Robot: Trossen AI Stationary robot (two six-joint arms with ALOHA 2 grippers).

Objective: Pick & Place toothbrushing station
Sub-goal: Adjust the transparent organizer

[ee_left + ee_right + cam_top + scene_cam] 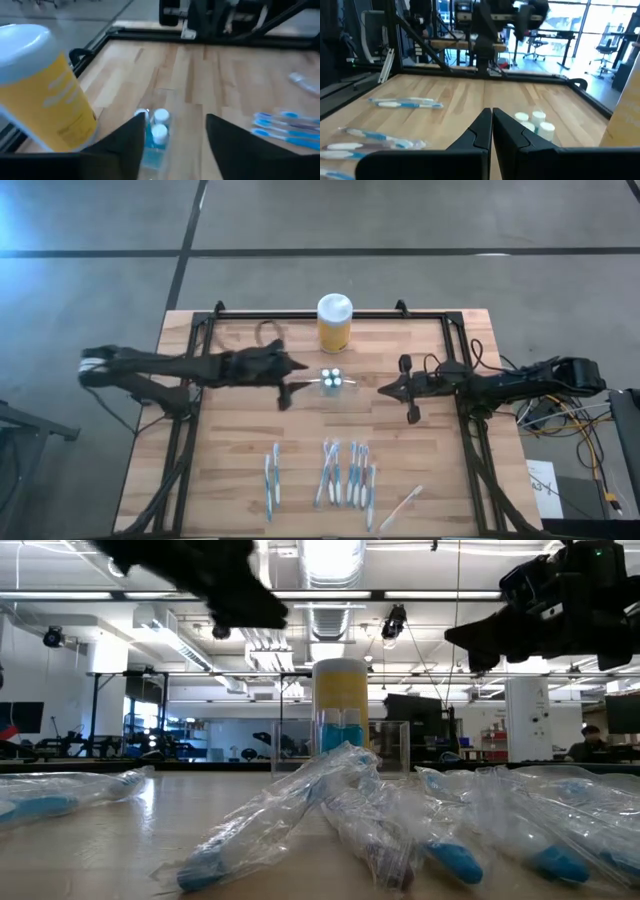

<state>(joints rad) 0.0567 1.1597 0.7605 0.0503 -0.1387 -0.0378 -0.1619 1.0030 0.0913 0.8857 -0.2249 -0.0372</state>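
Near the middle of the surface (240, 470), just in front of the yellow jar (334, 323): toothbrushing station (334, 380), clear plastic, low, holding small white-capped blue items.

Relation to tools: station lies directly ahead of the left tool (290, 378), well below its fingertips; left wrist view shows the station (156, 132) at the mouth of the gap between the two dark fingers (122, 145), nearer one of them. Right tool (384, 390) sits farther off on the opposite side.

Long axis: cannot tell; the station looks roughly squarish from above.

Left tool: spread, nothing between the fingers.
Right tool: fingers pressed together, empty, pointing at the station.

Left arm pose: stretched well above the surface, level.

Judgement: left arm is nearer; it would have to come down well to straddle the station.
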